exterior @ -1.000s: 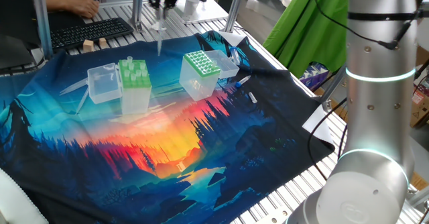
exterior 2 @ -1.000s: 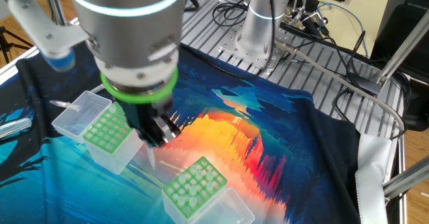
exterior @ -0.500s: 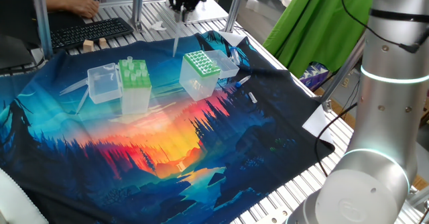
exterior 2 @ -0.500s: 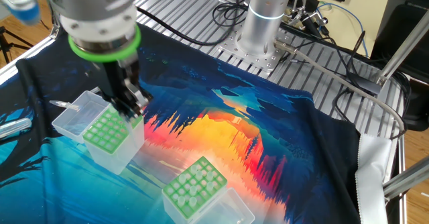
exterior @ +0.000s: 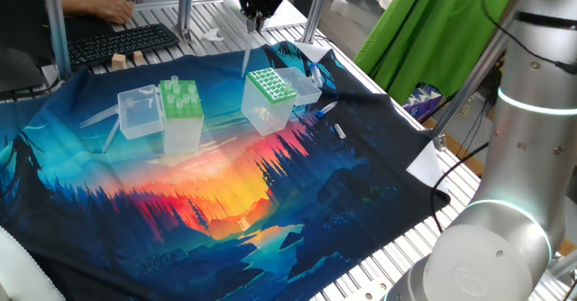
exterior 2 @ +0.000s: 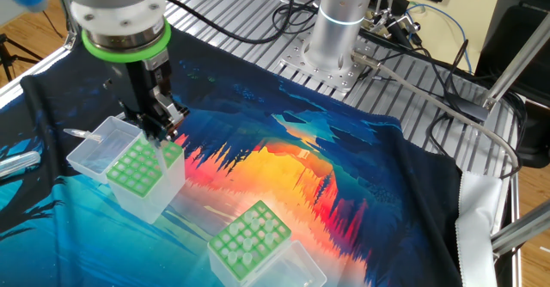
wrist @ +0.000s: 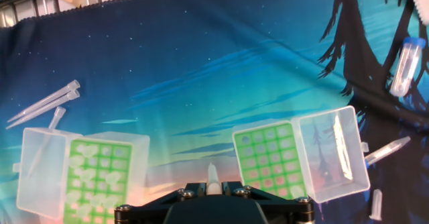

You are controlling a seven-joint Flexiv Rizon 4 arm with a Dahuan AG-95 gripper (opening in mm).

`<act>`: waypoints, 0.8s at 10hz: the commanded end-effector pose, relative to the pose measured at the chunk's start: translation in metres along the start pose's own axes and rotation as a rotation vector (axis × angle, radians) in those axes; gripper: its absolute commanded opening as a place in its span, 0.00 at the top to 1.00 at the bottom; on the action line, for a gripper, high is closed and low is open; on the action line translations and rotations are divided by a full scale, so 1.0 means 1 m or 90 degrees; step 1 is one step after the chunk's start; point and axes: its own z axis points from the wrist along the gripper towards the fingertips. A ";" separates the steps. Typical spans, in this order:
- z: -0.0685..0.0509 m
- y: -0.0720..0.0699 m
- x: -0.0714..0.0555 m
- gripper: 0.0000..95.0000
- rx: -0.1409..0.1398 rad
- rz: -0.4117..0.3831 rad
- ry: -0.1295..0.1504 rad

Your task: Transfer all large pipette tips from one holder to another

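Translucent plastic marks the large pipette tip pinched between the jaws of the gripper — it hangs point-down, its taper showing in one fixed view just above and beside the dotted-top holder. In the other fixed view the gripper hovers over the far edge of that holder, whose clear hinged lid lies open beside it. The plain light-green holder stands well apart on the printed cloth, several tips still upright in its holes, its own lid folded out. In the hand view loose tips lie on the cloth by that holder, and a small capped tube rests beyond the dotted one
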 end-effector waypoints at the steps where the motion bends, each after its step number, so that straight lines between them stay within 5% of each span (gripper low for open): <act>1: -0.001 0.001 -0.003 1.00 -0.006 0.010 0.012; 8: -0.001 0.001 -0.003 1.00 0.011 0.103 -0.013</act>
